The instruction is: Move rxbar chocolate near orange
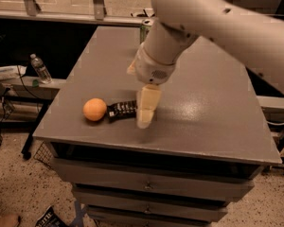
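Note:
The rxbar chocolate (121, 110) lies flat on the grey table (213, 122) in its black wrapper with white lettering. Its left end almost touches the orange (94, 109), which sits near the table's front left corner. My gripper (145, 112) hangs down from the big white arm at the bar's right end and hides that end. It is open and does not grip the bar.
A green soda can (144, 30) stands at the table's back edge, partly behind the arm. A water bottle (39, 68) stands on a low shelf left of the table. Drawers run below the table's front edge.

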`<state>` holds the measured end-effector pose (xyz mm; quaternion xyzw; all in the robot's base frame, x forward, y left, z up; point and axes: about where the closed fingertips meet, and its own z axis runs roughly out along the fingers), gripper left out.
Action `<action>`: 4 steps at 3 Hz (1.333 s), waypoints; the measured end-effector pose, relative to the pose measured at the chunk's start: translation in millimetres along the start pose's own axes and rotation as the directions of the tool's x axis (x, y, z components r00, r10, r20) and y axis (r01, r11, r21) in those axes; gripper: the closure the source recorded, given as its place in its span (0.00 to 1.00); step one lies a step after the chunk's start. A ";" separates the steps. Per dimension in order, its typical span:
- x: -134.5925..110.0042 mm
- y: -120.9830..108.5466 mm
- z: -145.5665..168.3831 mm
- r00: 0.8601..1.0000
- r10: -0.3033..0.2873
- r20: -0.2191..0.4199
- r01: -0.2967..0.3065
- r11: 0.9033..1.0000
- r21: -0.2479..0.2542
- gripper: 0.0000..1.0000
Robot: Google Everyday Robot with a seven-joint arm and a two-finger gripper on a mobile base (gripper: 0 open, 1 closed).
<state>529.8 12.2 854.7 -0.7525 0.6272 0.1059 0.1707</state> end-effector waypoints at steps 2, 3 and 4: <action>91.3 2.3 -65.2 0.981 0.157 -0.117 -0.139 0.980 0.143 0.00; 144.2 15.7 -85.3 0.956 0.269 -0.117 -0.242 0.949 0.202 0.00; 151.0 18.4 -88.5 0.952 0.282 -0.118 -0.254 0.944 0.208 0.00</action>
